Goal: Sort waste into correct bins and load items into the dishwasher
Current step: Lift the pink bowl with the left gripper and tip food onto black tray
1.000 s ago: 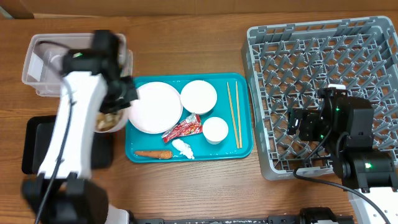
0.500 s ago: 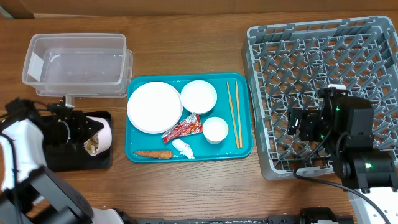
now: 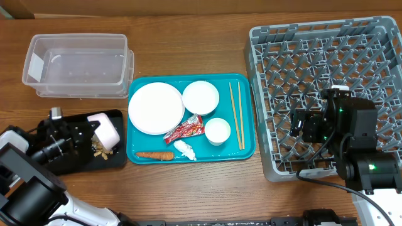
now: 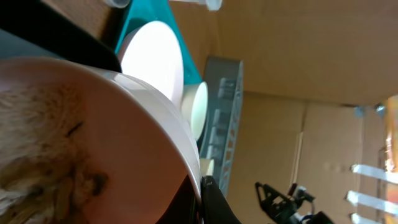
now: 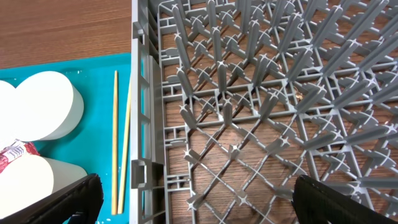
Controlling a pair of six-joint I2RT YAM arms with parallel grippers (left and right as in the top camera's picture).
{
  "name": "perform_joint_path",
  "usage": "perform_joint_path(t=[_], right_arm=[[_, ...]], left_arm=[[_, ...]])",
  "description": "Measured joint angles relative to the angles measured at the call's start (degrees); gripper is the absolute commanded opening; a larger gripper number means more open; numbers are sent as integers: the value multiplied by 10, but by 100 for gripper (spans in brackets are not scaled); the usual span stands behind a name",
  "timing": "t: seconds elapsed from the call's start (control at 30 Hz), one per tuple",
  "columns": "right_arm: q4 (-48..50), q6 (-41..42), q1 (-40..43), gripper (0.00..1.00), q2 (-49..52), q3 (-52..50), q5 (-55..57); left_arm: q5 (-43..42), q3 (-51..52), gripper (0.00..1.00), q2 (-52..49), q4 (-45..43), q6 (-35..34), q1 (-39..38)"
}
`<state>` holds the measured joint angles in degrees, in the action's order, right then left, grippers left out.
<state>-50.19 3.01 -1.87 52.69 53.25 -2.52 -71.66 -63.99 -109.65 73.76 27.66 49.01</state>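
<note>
My left gripper is shut on the rim of a pinkish-white cup, tipped on its side over the black tray. Beige food scraps lie on that tray below the cup. In the left wrist view the cup fills the lower left of the frame, scraps cling inside, and my finger pinches the rim. The red wrapper, tissue, carrot stick, plate, bowl, another cup and chopsticks lie on the teal tray. My right gripper is open and empty over the grey dish rack.
The clear tub stands behind the black tray, at the far left. The right wrist view shows the rack's pegs, its left wall, the chopsticks and the bowl beside it.
My left arm has swung from beside the teal tray down to the black tray with the cup. The cup is now tipped and scraps lie on the tray. The right arm has not moved.
</note>
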Motion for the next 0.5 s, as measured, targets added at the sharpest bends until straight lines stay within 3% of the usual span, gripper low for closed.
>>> perform_joint_path(t=[0.17, 0.5], right_arm=[[-6, 0, 0, 100, 0, 0, 0], [-21, 0, 0, 100, 0, 0, 0]], left_arm=[[-43, 0, 4, 0, 22, -15, 16], [-90, 0, 4, 0, 30, -139, 42]])
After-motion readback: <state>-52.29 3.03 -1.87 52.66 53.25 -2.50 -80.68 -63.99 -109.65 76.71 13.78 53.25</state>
